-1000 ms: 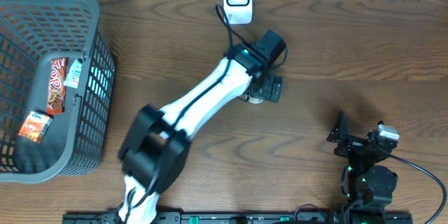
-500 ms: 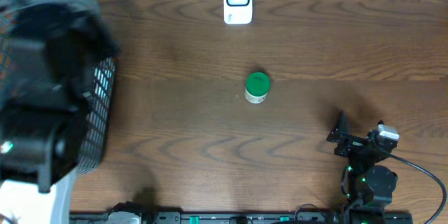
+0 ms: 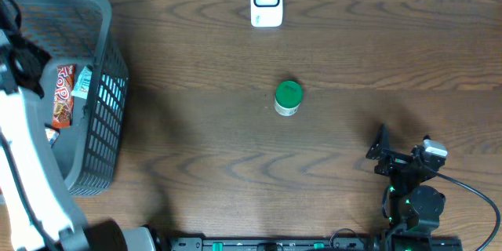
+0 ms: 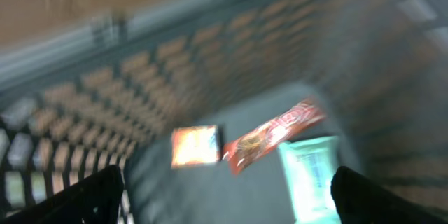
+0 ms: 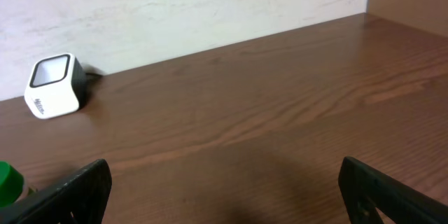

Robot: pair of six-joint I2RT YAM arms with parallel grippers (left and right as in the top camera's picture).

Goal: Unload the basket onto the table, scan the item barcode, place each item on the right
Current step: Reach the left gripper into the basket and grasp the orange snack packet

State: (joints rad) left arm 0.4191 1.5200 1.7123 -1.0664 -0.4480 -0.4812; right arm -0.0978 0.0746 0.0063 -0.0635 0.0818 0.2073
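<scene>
Three packets in grey basket (image 3: 94,8) — red (image 4: 273,133), orange (image 4: 194,145), teal (image 4: 313,175)

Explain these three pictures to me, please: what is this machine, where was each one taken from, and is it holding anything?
It is a robot with two arms at a wooden table, each ending in a pair of fingers. One picture looks down from above; the other two come from small cameras on the wrists.

From above, the left arm is the white shape at the left edge, reaching over a grey basket. The right arm is the dark shape at the lower right, parked.

On the table stand a small green-lidded bottle and, at the far edge, a white barcode scanner. The basket holds a few snack packets.

The left wrist picture is blurred and looks into the basket; the right wrist picture looks across the table at the scanner. Both pairs of fingers are open, holding nothing.
</scene>
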